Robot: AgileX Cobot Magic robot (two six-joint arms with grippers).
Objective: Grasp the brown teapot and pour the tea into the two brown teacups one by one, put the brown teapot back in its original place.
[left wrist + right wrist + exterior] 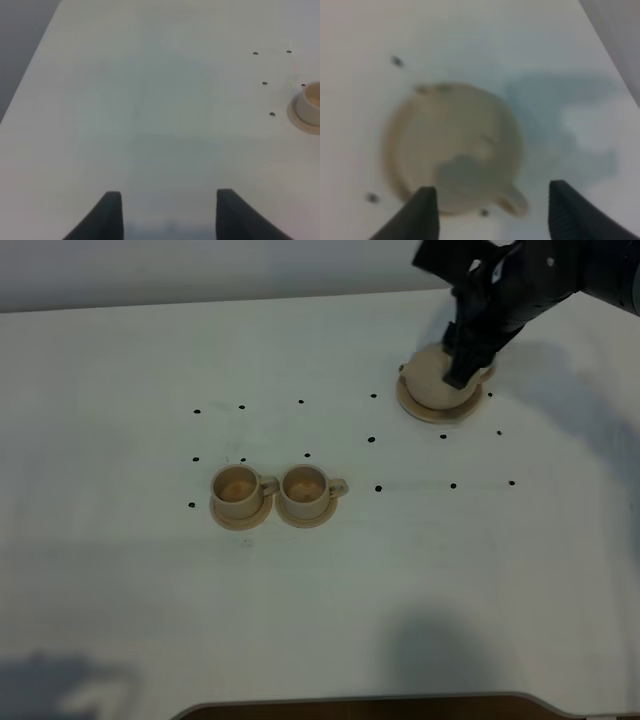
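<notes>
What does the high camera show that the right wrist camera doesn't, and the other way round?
Only the high view shows the two brown teacups, side by side on their saucers, away from the brown teapot, and the right arm reaching over it. Only the right wrist view shows the right gripper with fingertips spread wide, the teapot's loop handle between them, seemingly untouched. Both show the teapot on its round saucer and black dots on the white table.

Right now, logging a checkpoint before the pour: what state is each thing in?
Brown teapot: upright on its large saucer, not lifted.
Left teacup: upright on its saucer.
Right teacup: upright on its saucer.
Right pincer: open over the teapot, not gripping.
Left pincer: open, over the table.
</notes>
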